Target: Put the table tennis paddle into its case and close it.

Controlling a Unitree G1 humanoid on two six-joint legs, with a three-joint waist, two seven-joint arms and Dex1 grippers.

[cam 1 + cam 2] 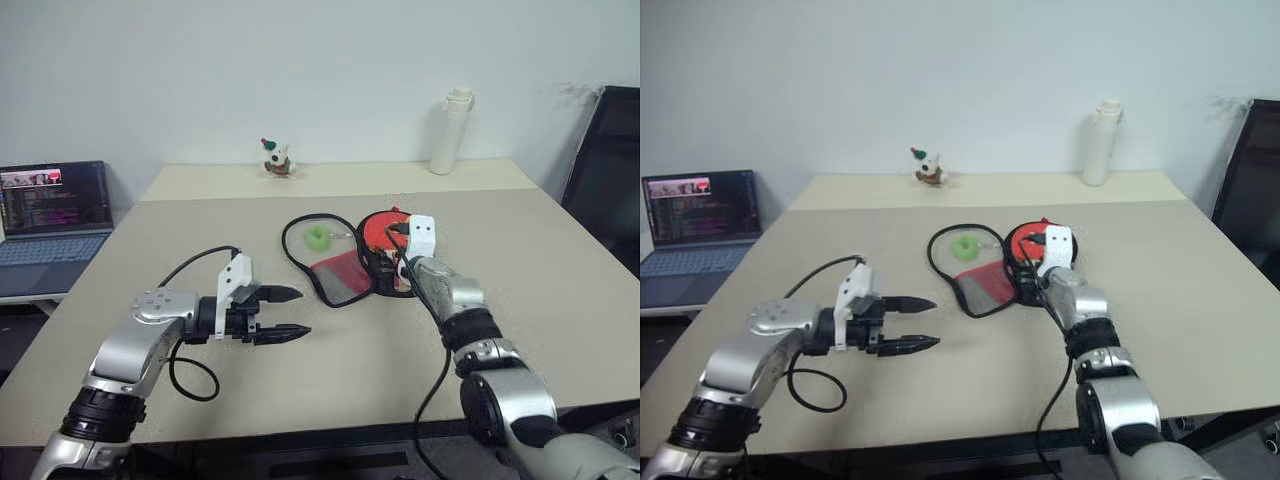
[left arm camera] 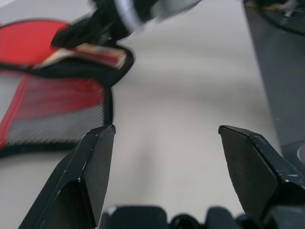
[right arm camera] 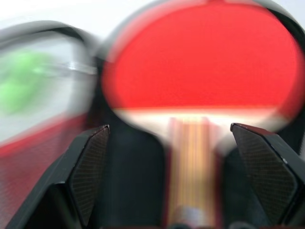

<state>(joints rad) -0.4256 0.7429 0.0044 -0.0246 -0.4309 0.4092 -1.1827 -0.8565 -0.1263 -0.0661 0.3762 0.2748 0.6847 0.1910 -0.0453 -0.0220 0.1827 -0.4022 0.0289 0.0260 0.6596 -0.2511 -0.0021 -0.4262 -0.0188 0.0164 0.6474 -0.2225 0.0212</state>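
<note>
**Head views.** The left gripper hangs over the bare front part of the table, its two black fingers spread apart with nothing between them; it points across toward the case, which lies well ahead of its tips. The right gripper sits at the case, directly over the near end of the table tennis paddle. The paddle's round red face lies just beyond this gripper, inside the opened cover. The case's mesh flap is folded out toward the left gripper's side, and its black edging runs around a small green object. Far beyond both grippers stand a white bottle and a small figurine; a laptop rests on a lower surface outside the left arm.

**Left wrist view.** The left gripper's fingers stand wide apart over bare tabletop, empty. Ahead of them lies the red and black mesh flap of the case, and past it the paddle's handle with the right gripper's dark fingers above it.

**Right wrist view.** The right gripper's fingers are parted wide on either side of the wooden handle without touching it. The red paddle face lies straight ahead, ringed by the case's black edging. The green object lies off to one side.
</note>
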